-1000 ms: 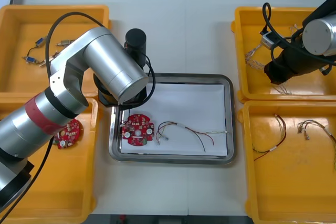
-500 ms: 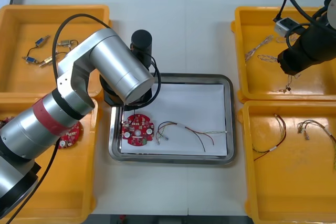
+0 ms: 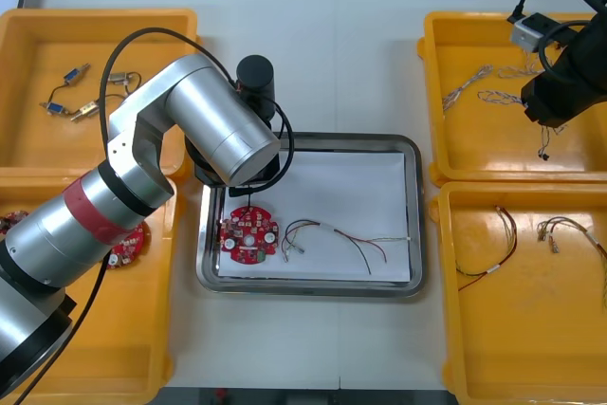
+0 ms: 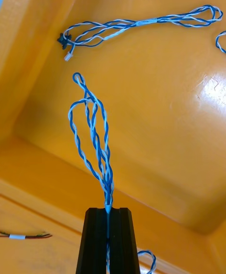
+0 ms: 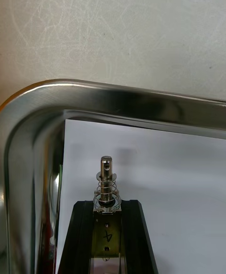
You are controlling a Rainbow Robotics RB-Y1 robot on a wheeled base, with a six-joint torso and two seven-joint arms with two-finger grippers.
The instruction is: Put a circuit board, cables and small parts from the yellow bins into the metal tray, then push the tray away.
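The metal tray (image 3: pixel 417 215), white inside, holds a red circuit board (image 3: pixel 248 234) and a red and yellow cable (image 3: pixel 341 234). My left arm (image 3: pixel 204 125) reaches over the tray's left end. My left gripper (image 5: pixel 107 203) is shut on a small metal part (image 5: pixel 107 177) with a spring, resting on the white liner just inside the tray's corner rim (image 5: pixel 117 96). My right gripper (image 4: pixel 108 210) is shut on a twisted blue and white cable (image 4: pixel 94 132), which it holds above the floor of the far right yellow bin (image 3: pixel 436 92).
Another blue and white cable (image 4: pixel 141 23) lies in the far right bin. The near right bin (image 3: pixel 531 329) holds thin cables (image 3: pixel 493 246). Small metal parts (image 3: pixel 76 92) lie in the far left bin, and a circuit board (image 3: pixel 123 244) in the near left bin.
My right arm has risen, lifting the blue and white cable off the bin floor. My left arm has shifted slightly farther over the tray's left end.
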